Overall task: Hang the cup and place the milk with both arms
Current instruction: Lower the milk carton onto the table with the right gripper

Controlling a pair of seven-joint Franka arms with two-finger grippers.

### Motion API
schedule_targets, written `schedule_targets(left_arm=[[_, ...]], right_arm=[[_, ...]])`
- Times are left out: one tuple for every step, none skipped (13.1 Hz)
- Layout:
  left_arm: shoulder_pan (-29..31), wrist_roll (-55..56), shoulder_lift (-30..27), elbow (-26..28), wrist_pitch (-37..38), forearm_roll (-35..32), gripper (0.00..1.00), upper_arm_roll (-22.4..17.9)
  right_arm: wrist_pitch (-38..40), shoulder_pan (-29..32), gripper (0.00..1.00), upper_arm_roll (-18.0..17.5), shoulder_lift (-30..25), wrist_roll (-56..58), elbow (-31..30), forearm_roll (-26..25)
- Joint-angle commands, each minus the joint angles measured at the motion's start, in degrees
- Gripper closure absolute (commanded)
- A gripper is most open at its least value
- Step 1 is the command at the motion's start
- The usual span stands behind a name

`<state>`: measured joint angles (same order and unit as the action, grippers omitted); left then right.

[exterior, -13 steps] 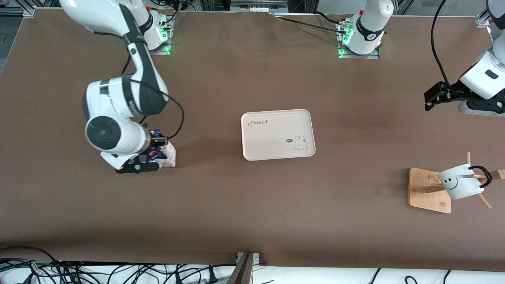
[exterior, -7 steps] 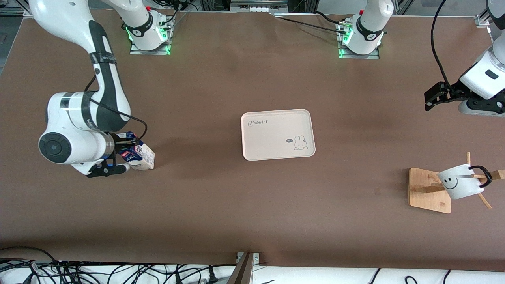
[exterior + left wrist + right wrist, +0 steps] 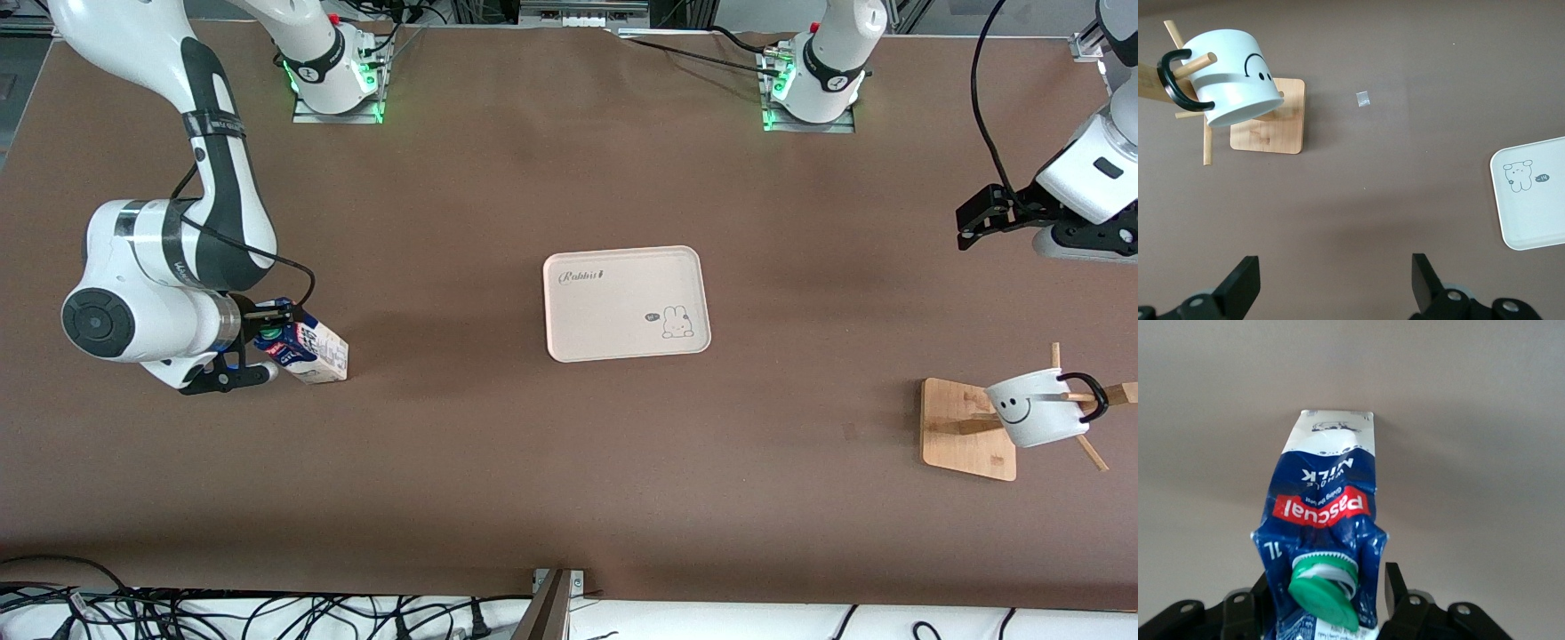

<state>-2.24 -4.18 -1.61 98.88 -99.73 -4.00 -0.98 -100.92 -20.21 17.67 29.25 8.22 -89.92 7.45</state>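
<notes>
The milk (image 3: 313, 349), a carton with a blue top and green cap, stands upright on the table near the right arm's end. My right gripper (image 3: 265, 343) is opening around its crumpled top. In the right wrist view the fingers (image 3: 1394, 588) flank the milk (image 3: 1325, 500) at the cap. The cup (image 3: 1031, 411), white with a smiley face, hangs by its black handle on a peg of the wooden rack (image 3: 965, 428). My left gripper (image 3: 971, 222) is open and empty, waiting over bare table near the left arm's end. The left wrist view shows the cup (image 3: 1231, 80) and the left gripper (image 3: 1335, 287).
A pale tray (image 3: 626, 304) with a rabbit drawing lies at the table's middle, nothing on it; its corner shows in the left wrist view (image 3: 1538, 207). A small scrap of tape (image 3: 1363, 99) lies on the table beside the rack's base (image 3: 1268, 133). Cables run along the front edge.
My right arm has swung toward its own end of the table, taking the milk with it, away from the tray. The carton now stands upright. The left arm, cup and tray have not moved.
</notes>
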Motion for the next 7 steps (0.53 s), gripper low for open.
schedule_targets(left_arm=[[-0.13, 0.31, -0.68, 0.35, -0.11, 0.39, 0.00, -0.08], [-0.13, 0.31, -0.68, 0.35, -0.11, 0.39, 0.00, -0.08], [-0.13, 0.31, -0.68, 0.35, -0.11, 0.39, 0.00, -0.08], [-0.13, 0.40, -0.59, 0.35, -0.11, 0.48, 0.00, -0.08], [-0.13, 0.31, -0.59, 0.35, -0.11, 0.39, 0.00, -0.08], [-0.13, 0.31, -0.59, 0.35, -0.11, 0.39, 0.00, -0.08], [-0.13, 0.31, -0.59, 0.35, -0.11, 0.39, 0.00, -0.08]], right_arm=[[-1.82, 0.61, 0.17, -0.62, -0.43, 0.49, 0.53, 2.29], [-2.96, 0.52, 0.03, -0.70, -0.16, 0.48, 1.66, 3.26], [-3.84, 0.43, 0.00, -0.88, 0.01, 0.48, 2.98, 3.45], [-4.89, 0.09, 0.00, -0.97, 0.10, 0.48, 4.56, 3.45], [-5.08, -0.01, 0.00, -1.05, 0.02, 0.48, 5.79, 3.36], [-5.08, -0.01, 0.00, -1.05, -0.07, 1.27, 7.11, 3.36], [-4.91, -0.01, 0.00, -1.14, -0.25, 1.88, 8.60, 3.19]])
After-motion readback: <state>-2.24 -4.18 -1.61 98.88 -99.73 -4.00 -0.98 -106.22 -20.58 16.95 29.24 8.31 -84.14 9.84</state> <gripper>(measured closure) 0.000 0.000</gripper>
